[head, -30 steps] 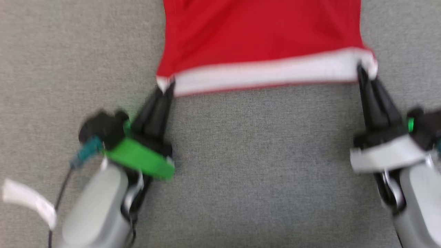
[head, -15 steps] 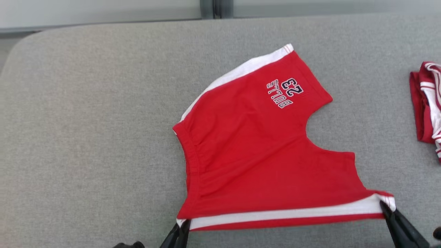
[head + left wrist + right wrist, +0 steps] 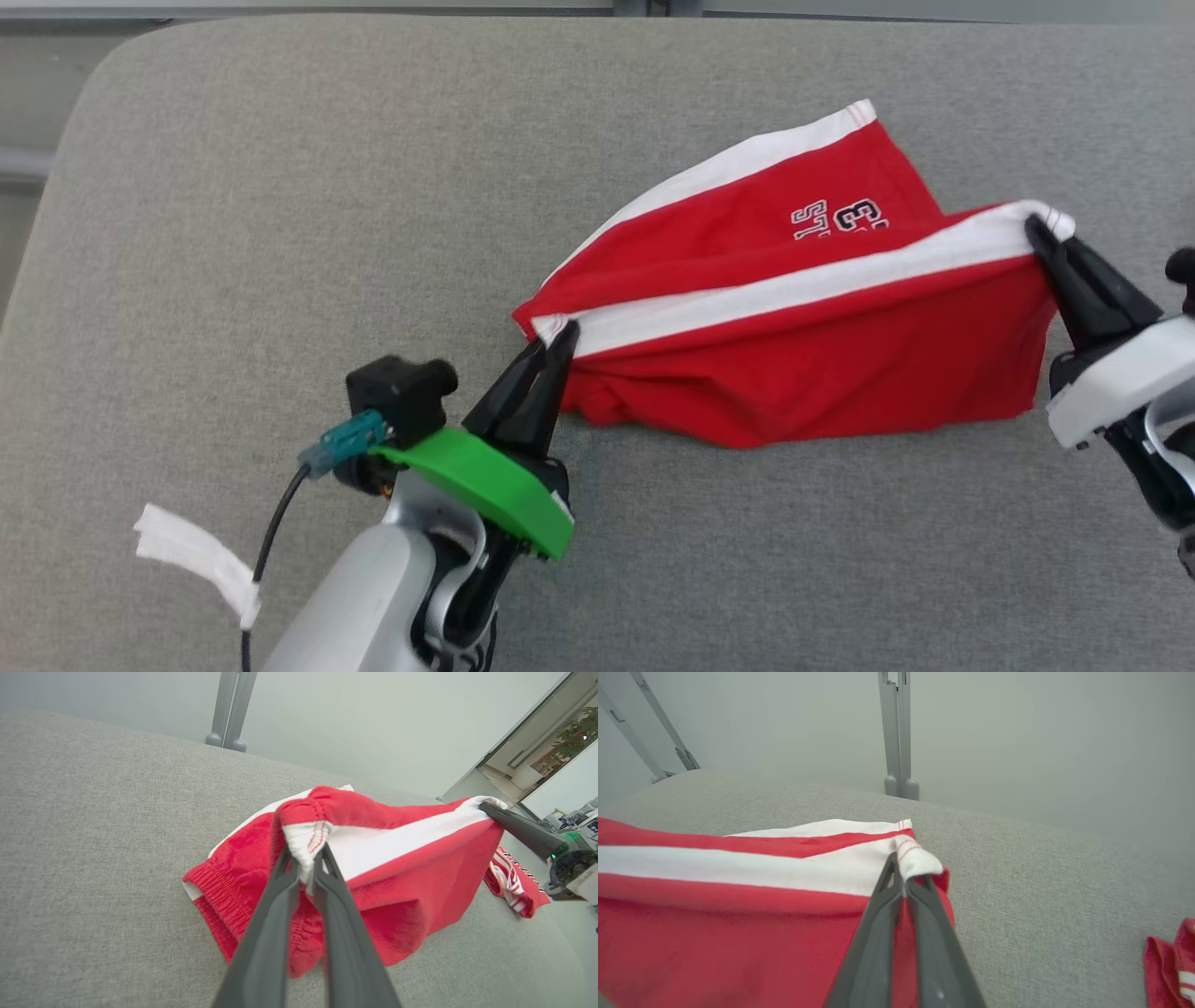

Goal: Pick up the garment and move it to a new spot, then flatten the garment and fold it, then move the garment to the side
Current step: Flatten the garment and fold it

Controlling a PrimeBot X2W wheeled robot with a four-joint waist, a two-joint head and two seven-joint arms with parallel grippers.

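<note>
Here, from left to right: the grey cloth-covered table (image 3: pixel 233 233) carries the work. At its lower left a white strip (image 3: pixel 191 558) shows beside the left arm's cable; whether it lies or hangs cannot be told.

The left hand (image 3: pixel 557 338), ahead of its green collar, is clenched on one white-banded corner of the red shorts (image 3: pixel 803 383). The left wrist view shows the hem pinched between the two dark fingers (image 3: pixel 275 891).

The shorts rest right of the table's centre. Their far half lies flat, with the printed lettering partly covered. The near edge, marked by the white band, is held taut above it and runs slantwise between the two hands.

The right hand (image 3: pixel 1036 229) is clenched on the opposite corner of that band; the right wrist view shows the cloth gripped at the fingertips.

A second red-and-white garment (image 3: pixel 514 886) lies on the table, just beyond the right hand.

Progress, as judged: the flat far half suggests that the moving and flattening are done, and the fold is under way. Remaining are laying the raised edge down on the far half, letting go, any further fold, and moving the shorts aside.
</note>
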